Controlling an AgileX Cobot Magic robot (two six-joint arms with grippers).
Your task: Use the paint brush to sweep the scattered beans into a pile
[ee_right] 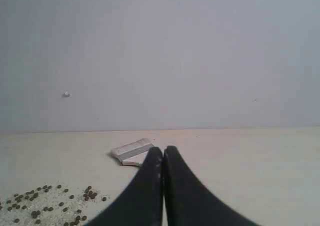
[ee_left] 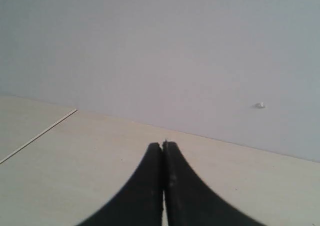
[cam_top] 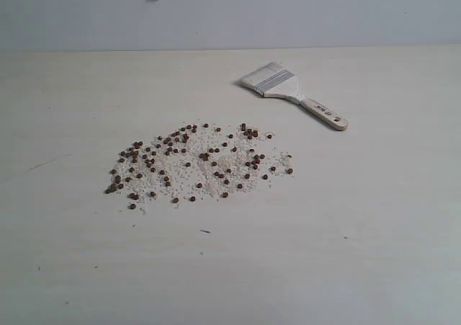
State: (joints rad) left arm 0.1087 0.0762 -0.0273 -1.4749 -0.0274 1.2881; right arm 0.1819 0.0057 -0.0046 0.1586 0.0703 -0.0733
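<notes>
Print on the paint brush (cam_top: 292, 91) handle seems too blurred for us to read. The brush lies near the beans (cam_top: 187, 163), not touching them. Only our wrist views show the left gripper (ee_left: 163, 145) and right gripper (ee_right: 163, 149), both closed.

Legible text: none; the only marking in view stands on the wooden handle (cam_top: 324, 112) of the paint brush (cam_top: 284, 86); it is a short dark imprint (cam_top: 321, 109) running lengthwise along the handle; in the exterior view its characters are too small and blurred to be read; whether it gives a brand, a size or a number cannot be told; in the right wrist view the handle lies behind the right end effector (ee_right: 163, 149), so the imprint does not show there.
</notes>
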